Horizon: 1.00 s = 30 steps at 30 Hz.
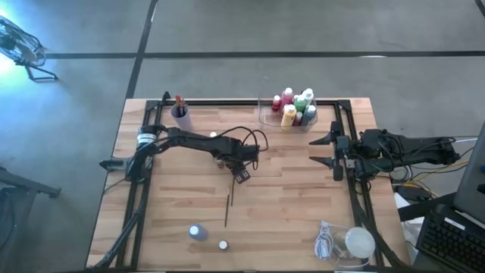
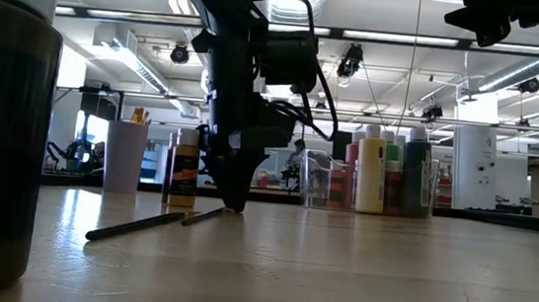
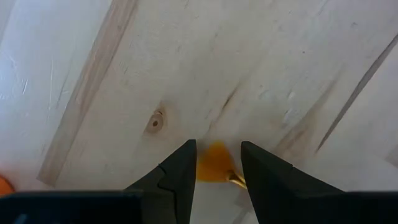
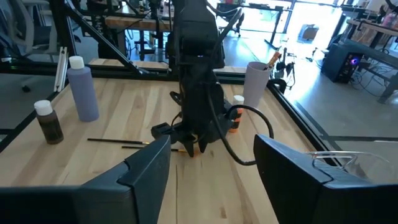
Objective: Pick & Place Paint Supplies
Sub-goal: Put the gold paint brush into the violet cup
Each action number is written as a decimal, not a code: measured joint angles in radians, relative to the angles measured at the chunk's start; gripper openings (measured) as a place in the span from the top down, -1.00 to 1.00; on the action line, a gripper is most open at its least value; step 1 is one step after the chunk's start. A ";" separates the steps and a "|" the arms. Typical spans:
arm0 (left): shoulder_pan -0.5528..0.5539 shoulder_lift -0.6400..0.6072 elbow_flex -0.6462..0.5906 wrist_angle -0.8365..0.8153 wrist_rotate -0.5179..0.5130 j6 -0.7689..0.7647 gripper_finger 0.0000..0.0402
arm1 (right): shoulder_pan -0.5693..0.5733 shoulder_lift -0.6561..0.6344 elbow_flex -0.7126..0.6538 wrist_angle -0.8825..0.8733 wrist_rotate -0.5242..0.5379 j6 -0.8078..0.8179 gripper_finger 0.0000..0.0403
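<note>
My left gripper (image 1: pixel 238 170) points down at the table's middle, open, fingertips low over the wood (image 2: pixel 233 205). Between its fingers (image 3: pixel 217 180) lies the orange bristle end (image 3: pixel 213 169) of a thin paintbrush with a gold ferrule (image 3: pixel 236 181). One more dark paintbrush lies flat beside it, showing from above (image 1: pixel 227 208). A purple bottle (image 1: pixel 197 233) and a brown bottle (image 1: pixel 223 245) stand near the front edge. An orange bottle (image 4: pixel 234 119) stands behind the left arm. My right gripper (image 1: pixel 326 150) waits open at the table's right side. My left gripper comes from above, pointing down, with one finger on each side of the paintbrush's orange bristle end (image 3: pixel 213 169). Whether the fingers touch it I cannot tell. The paintbrush lies on the table.
A clear tray (image 1: pixel 267 114) holding several bottles (image 1: pixel 295 106) stands at the far edge. A purple cup (image 1: pixel 180 115) with brushes stands at the far left. A white round lump with a coiled cord (image 1: pixel 356 243) lies at the near right corner. A dark frame (image 1: pixel 356 189) borders the table.
</note>
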 joint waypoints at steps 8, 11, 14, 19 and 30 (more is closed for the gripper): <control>-0.001 0.000 0.000 -0.002 0.006 -0.013 0.34 | 0.000 0.000 0.000 0.000 0.000 0.000 -0.29; 0.000 0.000 0.000 -0.002 0.006 -0.001 0.34 | 0.000 0.000 0.000 0.000 0.000 0.000 -0.34; 0.003 0.000 0.004 -0.007 0.006 0.006 0.34 | 0.000 0.000 0.000 0.000 0.000 0.000 -0.39; 0.026 -0.004 0.022 -0.059 -0.003 0.003 0.32 | 0.000 -0.001 0.000 0.000 0.000 0.000 -0.48; 0.076 -0.006 0.054 -0.147 0.055 -0.178 0.17 | 0.000 -0.001 0.000 0.000 0.000 0.000 -0.66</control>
